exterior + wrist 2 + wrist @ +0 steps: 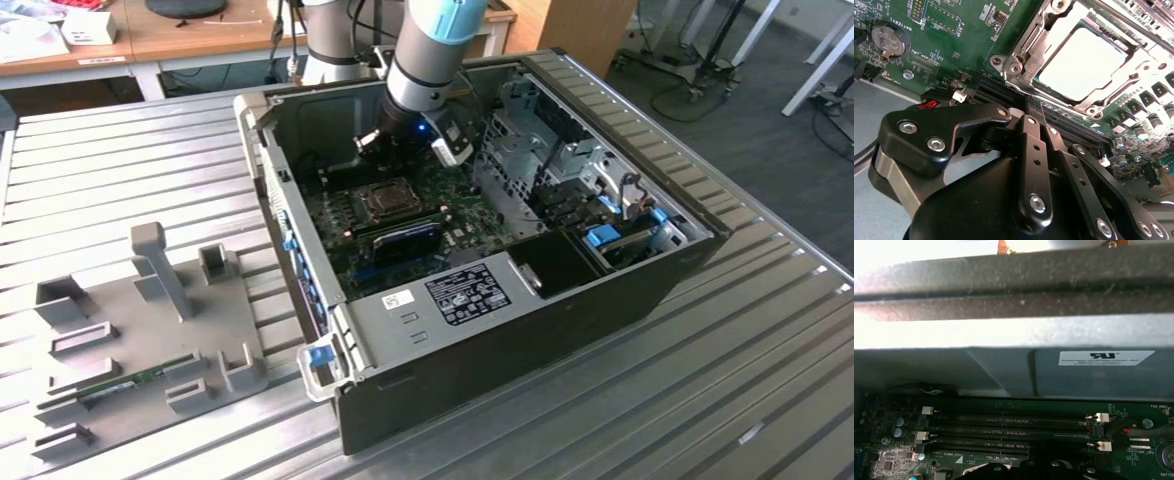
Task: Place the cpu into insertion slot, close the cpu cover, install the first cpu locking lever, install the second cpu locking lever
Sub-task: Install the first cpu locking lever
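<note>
Cpu point(1084, 62), its pale silvery top facing up, lies seated in the insertion slot point(390, 202) on the green motherboard point(350, 240), well inside the open computer case point(534, 330). That case lies on its side on a ribbed metal desk point(747, 400). Beside it, toward the exterior view's left, a grey fixture plate point(134, 330) with upright posts holds a thin green memory stick point(127, 383). The grey and blue robot arm point(434, 50) reaches down into the case from above. Its black tool point(380, 150) hangs just past the far edge of the slot, close to the case wall. In the second wrist view the tool point(1026, 117) has its fingers point(1034, 145) drawn together with nothing between them. Their tips are low over the long black memory slots point(999, 87), just beside a corner of the socket. The cpu cover point(1026, 60), a silvery frame with a hollow centre, lies flat around the chip's top, its edges overlapping the chip's rim. In the first wrist view the memory slots point(1009, 430) run in parallel rows below the grey case wall. A round coin battery point(888, 40) sits on the board, well apart from the socket.
</note>
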You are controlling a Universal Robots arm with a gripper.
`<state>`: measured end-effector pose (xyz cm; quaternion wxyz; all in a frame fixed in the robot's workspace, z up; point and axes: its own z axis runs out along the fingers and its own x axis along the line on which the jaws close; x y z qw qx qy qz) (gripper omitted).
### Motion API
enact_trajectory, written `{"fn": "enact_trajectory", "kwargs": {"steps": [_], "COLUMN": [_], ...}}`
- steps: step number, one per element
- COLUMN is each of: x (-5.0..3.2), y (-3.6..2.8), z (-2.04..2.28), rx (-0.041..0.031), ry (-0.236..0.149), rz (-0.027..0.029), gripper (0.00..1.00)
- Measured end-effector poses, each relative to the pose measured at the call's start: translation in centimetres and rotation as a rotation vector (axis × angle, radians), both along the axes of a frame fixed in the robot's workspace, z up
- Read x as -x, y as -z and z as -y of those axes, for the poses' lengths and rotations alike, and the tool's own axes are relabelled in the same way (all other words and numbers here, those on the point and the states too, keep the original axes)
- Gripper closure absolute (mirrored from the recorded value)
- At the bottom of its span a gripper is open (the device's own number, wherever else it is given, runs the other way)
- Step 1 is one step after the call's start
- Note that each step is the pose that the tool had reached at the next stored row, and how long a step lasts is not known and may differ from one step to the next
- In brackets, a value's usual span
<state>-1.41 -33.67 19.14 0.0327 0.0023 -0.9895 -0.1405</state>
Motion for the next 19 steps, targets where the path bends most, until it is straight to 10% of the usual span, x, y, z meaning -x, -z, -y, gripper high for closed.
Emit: {"fn": "enact_trajectory", "kwargs": {"steps": [19], "x": [0.0], "y": [-1.15], "z": [0.01], "rx": [0.0004], "ry": [0.0], "rz": [-0.0002], "gripper": [0.89]}}
